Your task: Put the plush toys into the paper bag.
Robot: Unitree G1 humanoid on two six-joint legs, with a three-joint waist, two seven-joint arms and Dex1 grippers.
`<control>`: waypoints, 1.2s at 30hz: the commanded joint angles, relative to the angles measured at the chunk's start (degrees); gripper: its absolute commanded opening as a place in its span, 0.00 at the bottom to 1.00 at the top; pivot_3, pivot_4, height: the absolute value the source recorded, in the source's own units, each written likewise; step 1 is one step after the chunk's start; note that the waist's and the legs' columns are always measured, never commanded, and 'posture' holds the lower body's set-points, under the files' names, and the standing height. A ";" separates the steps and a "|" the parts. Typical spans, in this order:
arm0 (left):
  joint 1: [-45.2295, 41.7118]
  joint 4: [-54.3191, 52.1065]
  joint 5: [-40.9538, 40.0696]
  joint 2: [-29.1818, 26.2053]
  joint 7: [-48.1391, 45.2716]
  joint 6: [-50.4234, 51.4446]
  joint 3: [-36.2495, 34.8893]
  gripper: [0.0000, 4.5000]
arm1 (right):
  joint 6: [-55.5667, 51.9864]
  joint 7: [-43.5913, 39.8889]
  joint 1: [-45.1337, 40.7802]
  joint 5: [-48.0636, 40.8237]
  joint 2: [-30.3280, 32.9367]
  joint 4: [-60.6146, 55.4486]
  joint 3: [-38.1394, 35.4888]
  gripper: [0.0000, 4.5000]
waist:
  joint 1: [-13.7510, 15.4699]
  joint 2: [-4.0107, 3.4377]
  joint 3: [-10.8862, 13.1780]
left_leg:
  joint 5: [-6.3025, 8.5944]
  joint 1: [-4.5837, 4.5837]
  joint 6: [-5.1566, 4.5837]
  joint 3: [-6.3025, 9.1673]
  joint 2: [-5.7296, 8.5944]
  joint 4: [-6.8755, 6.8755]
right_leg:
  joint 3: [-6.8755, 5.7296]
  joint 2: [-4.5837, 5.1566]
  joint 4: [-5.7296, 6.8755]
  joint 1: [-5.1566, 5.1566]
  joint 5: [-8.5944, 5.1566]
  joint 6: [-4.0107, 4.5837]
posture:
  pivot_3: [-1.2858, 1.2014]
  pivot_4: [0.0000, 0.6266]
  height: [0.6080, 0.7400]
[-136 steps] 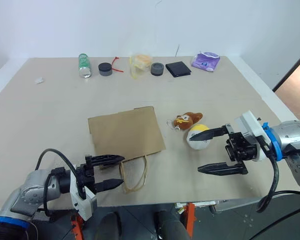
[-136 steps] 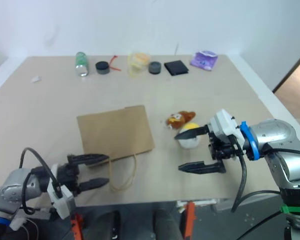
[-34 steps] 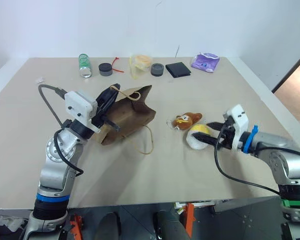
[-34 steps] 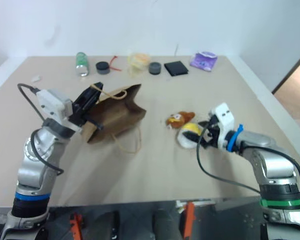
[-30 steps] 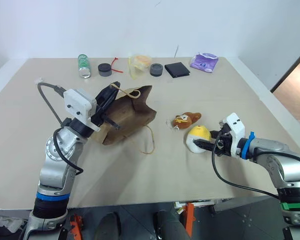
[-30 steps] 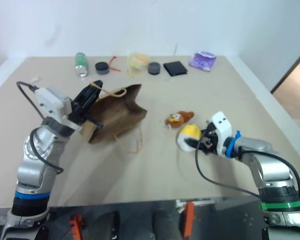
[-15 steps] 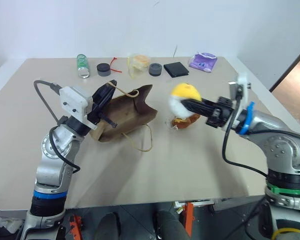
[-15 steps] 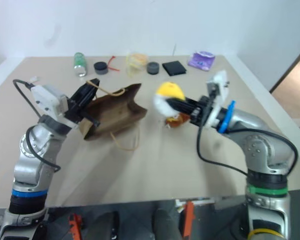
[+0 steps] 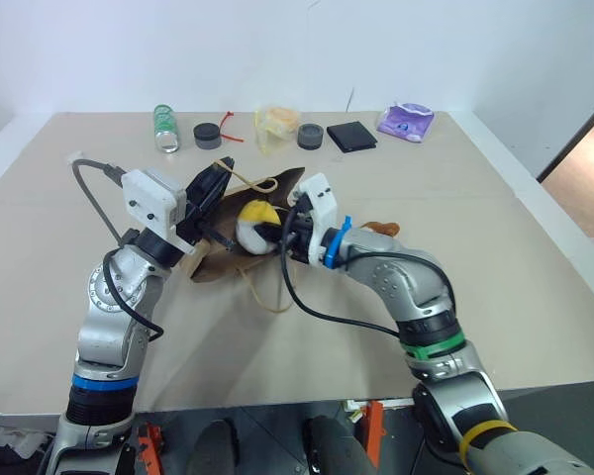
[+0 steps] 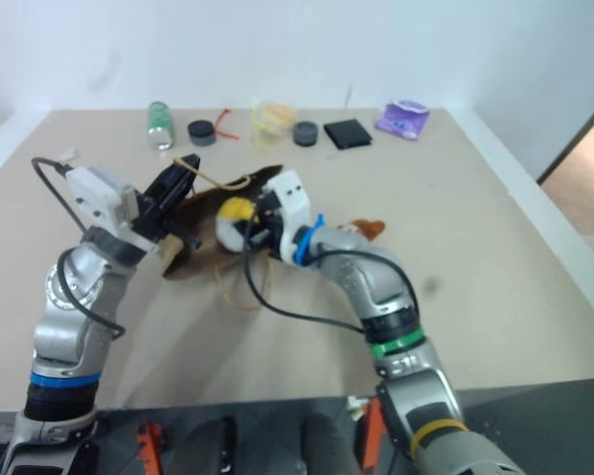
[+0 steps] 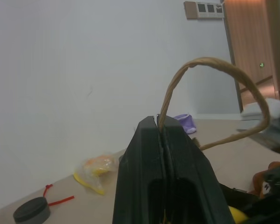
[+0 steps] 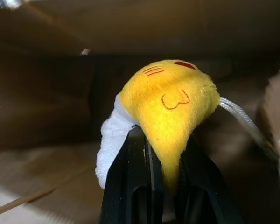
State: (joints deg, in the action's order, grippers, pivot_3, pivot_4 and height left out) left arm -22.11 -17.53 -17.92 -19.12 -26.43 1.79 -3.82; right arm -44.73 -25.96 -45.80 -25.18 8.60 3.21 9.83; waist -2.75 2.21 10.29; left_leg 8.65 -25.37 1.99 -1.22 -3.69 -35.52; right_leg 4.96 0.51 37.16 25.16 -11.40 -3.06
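Note:
The paper bag point(image 9: 210, 259) lies on its side on the table, mouth held open toward the right. My left gripper point(image 9: 221, 170) is shut on its cord handle point(image 11: 210, 63) and holds it raised. My right gripper point(image 9: 273, 234) is shut on the white-and-yellow ball plush toy point(image 9: 252, 218), right at the bag's mouth. In the right wrist view the ball point(image 12: 163, 102) sits between the fingers with the bag's dark brown inside point(image 12: 51, 93) all around it. The brown bear plush toy point(image 9: 381, 230) lies on the table to the right, partly hidden behind my right arm.
Along the table's far edge stand a green bottle point(image 9: 165, 127), two black round lids point(image 9: 208, 136), a yellowish plastic bag point(image 9: 277, 124), a black wallet point(image 9: 352, 136) and a purple packet point(image 9: 407, 121). The bag's second handle point(image 9: 267, 297) trails on the table.
My right arm swung left with the ball, from the air above the bear to the bag's mouth. The left gripper kept the handle raised in place.

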 commanded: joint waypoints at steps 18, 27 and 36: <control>-2.07 -0.74 -0.31 0.59 1.54 0.51 -0.98 0.00 | 5.74 -13.39 8.02 -1.83 24.08 -4.15 -14.67 0.98 | -0.05 0.00 0.00 | 0.00 0.15 0.00 -0.01 0.01 0.02 | 0.04 0.00 -0.02 -0.08 -0.02 0.05 | 0.52 0.24 1.00; -2.68 -0.54 -0.56 0.63 1.53 1.04 -1.06 0.00 | -0.19 -7.75 5.34 7.45 24.25 11.78 -9.99 0.98 | -0.16 -0.01 0.01 | 0.01 0.17 0.00 -0.18 0.03 0.11 | 0.31 -0.04 -0.02 -0.01 -0.04 0.03 | 0.52 0.24 1.00; -2.94 -0.70 -0.55 0.51 1.72 1.56 -1.35 0.00 | -0.41 -6.93 4.94 9.95 20.99 12.90 -9.05 0.15 | -0.24 0.02 -0.02 | 0.00 0.29 -0.01 -0.22 0.03 -0.04 | 0.46 -0.10 -0.02 -0.13 0.06 -0.10 | 0.52 0.24 1.00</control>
State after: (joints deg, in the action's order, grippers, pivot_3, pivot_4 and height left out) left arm -23.92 -16.61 -18.02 -18.56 -25.21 3.68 -4.37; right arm -43.85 -32.42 -41.24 -15.62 29.97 15.85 -0.17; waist -2.99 2.24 10.28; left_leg 8.65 -25.08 1.98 -1.44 -3.66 -35.58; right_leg 5.44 0.41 37.14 25.02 -11.33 -3.16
